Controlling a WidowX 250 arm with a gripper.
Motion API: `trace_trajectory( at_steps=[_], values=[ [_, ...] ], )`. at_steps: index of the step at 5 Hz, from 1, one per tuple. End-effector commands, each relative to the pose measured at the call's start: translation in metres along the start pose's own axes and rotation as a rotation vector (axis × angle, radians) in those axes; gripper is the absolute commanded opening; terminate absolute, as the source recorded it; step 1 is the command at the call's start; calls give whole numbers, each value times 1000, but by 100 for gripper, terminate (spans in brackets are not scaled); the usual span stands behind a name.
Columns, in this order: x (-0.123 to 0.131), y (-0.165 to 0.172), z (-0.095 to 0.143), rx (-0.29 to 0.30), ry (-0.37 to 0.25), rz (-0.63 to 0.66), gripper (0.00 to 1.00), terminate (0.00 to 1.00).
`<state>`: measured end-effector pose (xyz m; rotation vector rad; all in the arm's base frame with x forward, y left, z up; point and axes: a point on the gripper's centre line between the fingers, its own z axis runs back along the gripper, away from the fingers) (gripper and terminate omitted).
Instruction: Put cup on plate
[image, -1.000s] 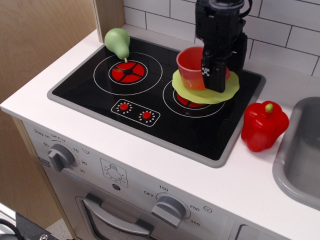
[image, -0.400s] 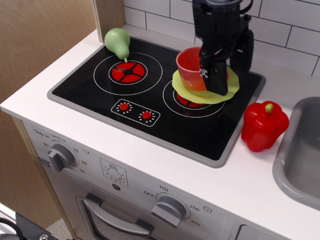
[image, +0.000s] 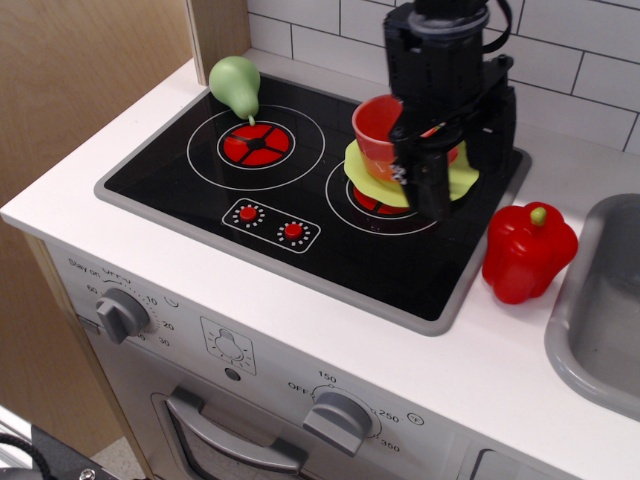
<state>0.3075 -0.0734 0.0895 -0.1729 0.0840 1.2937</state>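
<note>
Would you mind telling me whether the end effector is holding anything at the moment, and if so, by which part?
Nothing is held. The end effector is open, its fingers apart from the coral-red cup, which sits on the lime-green plate.

a single view looks down at an angle on the black stovetop (image: 300, 210) from in front of it and a little to its right, at middling range. the oven knobs (image: 340, 418) lie nearest the lens below the stovetop, the tiled wall (image: 580, 60) lies beyond it, and the sink (image: 600, 300) is cut off right of it.
</note>
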Motion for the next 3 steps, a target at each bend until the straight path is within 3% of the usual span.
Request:
trace_trajectory(
  at_steps=[1, 2, 3],
  values=[
    [42, 24, 26, -22, -89, 62, 100, 0],
    [42, 24, 26, -22, -89, 62, 100, 0],
    [42, 24, 26, -22, -89, 62, 100, 100]
  ],
)
